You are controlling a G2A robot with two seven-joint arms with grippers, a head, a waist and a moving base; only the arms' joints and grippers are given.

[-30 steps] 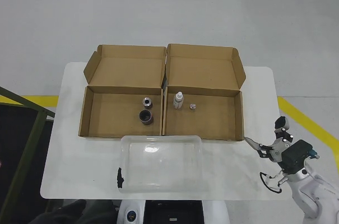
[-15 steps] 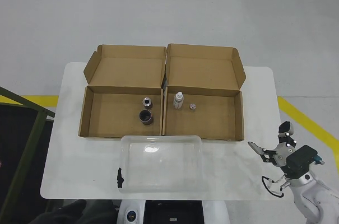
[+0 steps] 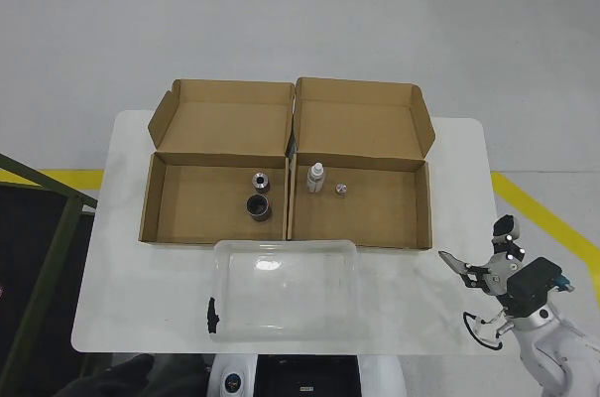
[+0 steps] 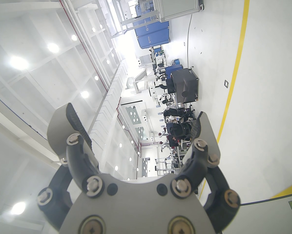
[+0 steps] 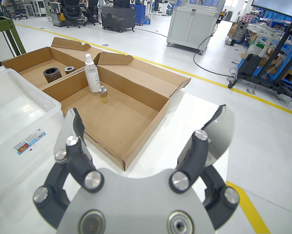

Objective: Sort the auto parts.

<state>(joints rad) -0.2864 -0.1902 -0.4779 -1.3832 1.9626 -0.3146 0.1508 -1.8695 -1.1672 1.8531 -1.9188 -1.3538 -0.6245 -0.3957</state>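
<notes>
Two open cardboard boxes stand side by side on the white table [image 3: 131, 278]. The left box [image 3: 195, 208] holds a dark metal ring [image 3: 258, 206] and a smaller metal sleeve [image 3: 259, 181]. In the right box [image 3: 379, 213] stand a white spray bottle [image 3: 316, 178] and a small brass-coloured fitting [image 3: 342, 189]. My right gripper [image 3: 471, 239] hangs open and empty off the table's front right corner, facing the boxes; its own view shows the bottle [image 5: 91, 76], the fitting [image 5: 103, 95] and the dark ring [image 5: 52, 74]. My left gripper [image 4: 135, 112] is open, empty, pointing out into the room.
A clear plastic bin [image 3: 287, 288] with nothing in it sits in front of the boxes, near the table's front edge. A small black object [image 3: 212, 316] lies at the bin's front left corner. The box lids [image 3: 359, 124] stand open at the back.
The right gripper has drawn back from the table's right edge, a little to the right and toward the front, then kept still. The parts have not moved.
</notes>
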